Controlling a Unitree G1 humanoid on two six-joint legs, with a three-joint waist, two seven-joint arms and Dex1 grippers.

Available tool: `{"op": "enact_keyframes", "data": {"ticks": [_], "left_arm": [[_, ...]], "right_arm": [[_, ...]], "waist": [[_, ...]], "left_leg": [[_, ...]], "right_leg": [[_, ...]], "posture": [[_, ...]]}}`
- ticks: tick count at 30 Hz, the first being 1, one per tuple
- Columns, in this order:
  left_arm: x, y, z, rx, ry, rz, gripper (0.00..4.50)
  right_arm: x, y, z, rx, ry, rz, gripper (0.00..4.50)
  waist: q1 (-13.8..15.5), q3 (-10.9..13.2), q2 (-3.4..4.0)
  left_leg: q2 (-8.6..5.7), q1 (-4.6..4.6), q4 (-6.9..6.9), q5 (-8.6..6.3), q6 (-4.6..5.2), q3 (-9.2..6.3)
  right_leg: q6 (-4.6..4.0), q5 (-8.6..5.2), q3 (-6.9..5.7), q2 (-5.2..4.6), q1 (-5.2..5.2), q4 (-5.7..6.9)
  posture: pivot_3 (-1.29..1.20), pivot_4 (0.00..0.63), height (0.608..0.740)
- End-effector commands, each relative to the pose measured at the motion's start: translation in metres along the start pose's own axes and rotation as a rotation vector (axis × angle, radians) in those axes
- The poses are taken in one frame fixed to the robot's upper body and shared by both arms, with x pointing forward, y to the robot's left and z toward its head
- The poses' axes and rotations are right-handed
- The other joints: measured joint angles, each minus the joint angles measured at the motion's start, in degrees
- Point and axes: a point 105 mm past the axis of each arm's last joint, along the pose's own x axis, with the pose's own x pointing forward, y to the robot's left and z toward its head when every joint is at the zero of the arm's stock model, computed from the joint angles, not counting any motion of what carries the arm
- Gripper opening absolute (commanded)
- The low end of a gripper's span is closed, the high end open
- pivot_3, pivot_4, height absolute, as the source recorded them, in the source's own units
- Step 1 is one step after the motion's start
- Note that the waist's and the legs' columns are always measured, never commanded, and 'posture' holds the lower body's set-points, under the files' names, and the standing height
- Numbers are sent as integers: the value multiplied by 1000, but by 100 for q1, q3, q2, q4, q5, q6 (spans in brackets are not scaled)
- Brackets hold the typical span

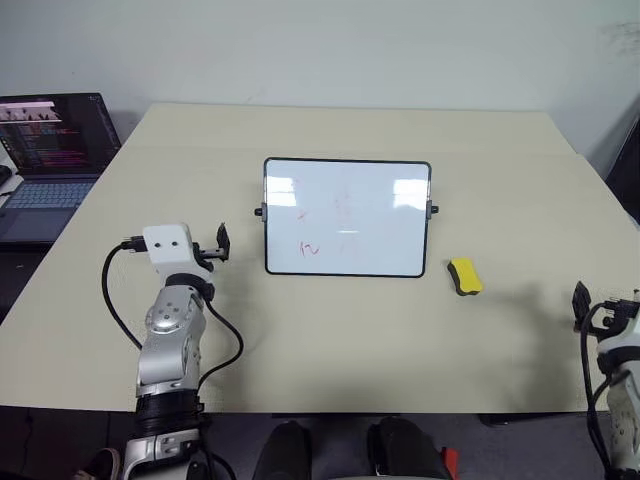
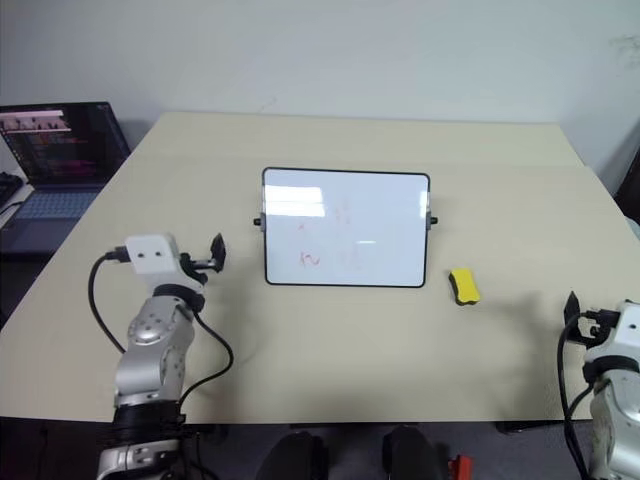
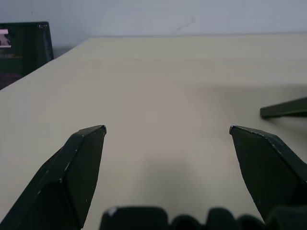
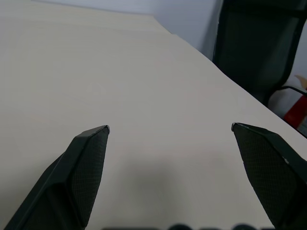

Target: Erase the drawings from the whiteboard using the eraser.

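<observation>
- The whiteboard (image 1: 347,217) stands propped up near the middle of a pale beige table (image 1: 330,340), its long axis running left to right across the robot's view, with a small black knob at each short side.
- The drawings (image 1: 309,247) are faint red strokes on the left half of the board: one scribble low down near the bottom edge, fainter marks above it.
- The eraser (image 1: 465,276) lies on the table just beside the board's lower right corner, apart from the frame. Its long axis runs roughly away from the robot, slightly slanted, yellow face up.
- The left gripper (image 3: 167,130) hovers over bare table to the left of the board, well apart from it, pointing forward and about level; its two black fingers (image 3: 76,167) are spread wide with nothing between them.
- The right gripper (image 4: 170,128) is at the table's right front edge, well apart from the eraser, fingers (image 4: 81,165) likewise spread wide and empty over bare tabletop.
- An open laptop (image 1: 50,150) with a lit screen sits past the table's left edge, a white wall (image 1: 320,50) stands behind, and a dark chair (image 4: 259,48) is beyond the table's right side.
</observation>
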Motion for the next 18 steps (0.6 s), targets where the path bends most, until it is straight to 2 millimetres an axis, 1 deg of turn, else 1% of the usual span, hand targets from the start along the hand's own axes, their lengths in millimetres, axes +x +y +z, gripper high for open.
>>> {"op": "enact_keyframes", "data": {"ticks": [1,3,5,7,9,11,13,14,15,17,18], "left_arm": [[0,13,13,20,-52,59,4500],[-2,15,6,19,-32,75,4500],[-3,15,5,9,-27,75,4500],[-1,5,13,15,-57,1,4500],[2,3,20,1,-75,-35,4500],[2,-1,24,-35,-74,-86,4500],[0,-5,33,-27,-105,-144,4500],[0,-3,36,-20,-115,-155,4500],[2,4,45,-21,-142,-138,4500],[5,24,65,-21,-208,-85,4500],[6,30,79,-12,-251,-74,4500]], "right_arm": [[3,-23,27,6,-72,-63,4442],[6,-27,26,3,-56,-65,4442],[8,-26,27,-16,-50,-56,4442],[10,-22,36,-2,-77,-47,4442],[10,-17,43,26,-100,-42,4442],[10,-7,49,32,-116,-7,4442],[12,0,55,47,-133,1,4442],[12,4,57,53,-140,0,4442],[13,8,61,56,-154,9,4442],[13,21,71,79,-189,46,4442],[11,28,75,90,-200,77,4442]], "waist": [[-6,0,0],[-6,0,0],[-5,0,-1],[-4,0,-1],[4,0,-1],[5,0,0],[-10,0,0],[-13,0,-1],[-14,0,-1],[-12,0,-1],[-12,0,-1]], "left_leg": [[0,0,1,0,0,2],[-1,4,1,0,1,5],[-1,11,1,1,1,2],[0,11,1,1,1,1],[-1,9,1,1,1,-1],[-1,8,1,1,1,0],[-1,8,1,1,1,3],[0,9,1,1,1,3],[0,9,1,1,0,3],[2,9,1,1,0,1],[4,9,1,1,0,-3]], "right_leg": [[2,1,2,0,0,0],[21,-8,4,0,2,0],[25,-10,1,1,9,0],[26,-11,1,3,9,0],[25,-11,0,5,8,0],[26,-11,0,4,8,0],[26,-11,3,4,8,0],[26,-11,3,4,8,0],[26,-11,3,4,8,0],[26,-11,2,4,8,1],[26,-11,-1,6,7,2]], "posture": [[0,150,740],[0,150,740],[0,150,740],[0,150,740],[0,150,740],[0,150,740],[0,150,740],[0,150,740],[0,150,740],[0,150,740],[0,150,740]]}}
